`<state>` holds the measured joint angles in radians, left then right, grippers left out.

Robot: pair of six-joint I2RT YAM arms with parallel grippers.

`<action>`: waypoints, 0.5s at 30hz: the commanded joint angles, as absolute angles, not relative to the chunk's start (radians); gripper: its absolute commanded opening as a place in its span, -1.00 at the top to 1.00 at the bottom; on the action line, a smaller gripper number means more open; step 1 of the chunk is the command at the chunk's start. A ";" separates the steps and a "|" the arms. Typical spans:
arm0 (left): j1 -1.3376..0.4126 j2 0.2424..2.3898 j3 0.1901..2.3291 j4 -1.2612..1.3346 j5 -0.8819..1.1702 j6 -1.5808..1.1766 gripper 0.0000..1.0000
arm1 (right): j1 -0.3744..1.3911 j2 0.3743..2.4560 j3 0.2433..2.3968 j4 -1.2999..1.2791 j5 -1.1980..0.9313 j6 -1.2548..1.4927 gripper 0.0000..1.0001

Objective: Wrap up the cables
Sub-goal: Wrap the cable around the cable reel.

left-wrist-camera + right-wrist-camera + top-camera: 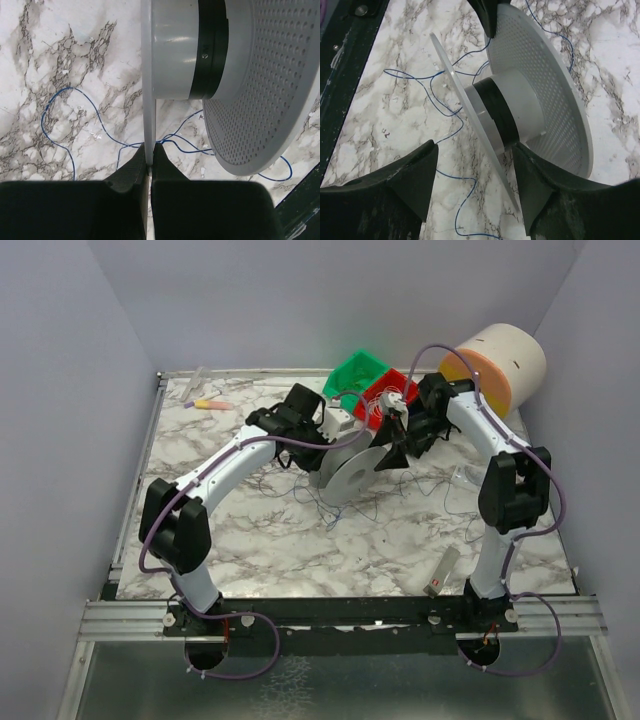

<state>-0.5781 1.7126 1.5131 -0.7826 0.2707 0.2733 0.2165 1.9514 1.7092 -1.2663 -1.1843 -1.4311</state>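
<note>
Where the counter (250, 540) carries the grey spool (350, 475), the left tool (148, 155) is clamped on the spool's flange and the right tool (474, 150) gapes toward it. The cables (70, 89) sprawl around the spool: hair-thin, limp, probably tangle-prone, best pinched near an end.

1. Your left arm (235, 462) and right arm (487, 430) wear glossy white link shells between chunky black joint housings.
2. The largest black blocks are the elbows, at 8 o'clock and 3 o'clock in the top view.
3. A thin purple hose (437, 347) runs along each arm and loops out below each black base (203, 625), at 7 and 5 o'clock.
4. Your left gripper (148, 150) has matte black, wedge-shaped fingers (127, 172).
5. Your right gripper (475, 147) has broader black fingertips (400, 190), plain and matte.
</note>
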 commanded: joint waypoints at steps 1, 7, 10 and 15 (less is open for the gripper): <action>-0.594 1.716 1.550 -0.763 0.318 0.282 1.00 | 0.218 1.947 1.710 -1.332 -1.242 -1.503 -0.23; -0.597 1.730 1.566 -0.763 0.323 0.270 1.00 | 0.222 1.974 1.703 -1.365 -1.235 -1.545 0.50; -0.597 1.732 1.572 -0.762 0.324 0.270 0.89 | 0.221 2.002 1.734 -1.460 -1.227 -1.628 0.83; -0.597 1.717 1.578 -0.757 0.315 0.271 0.43 | 0.219 1.995 1.715 -1.463 -1.198 -1.649 0.95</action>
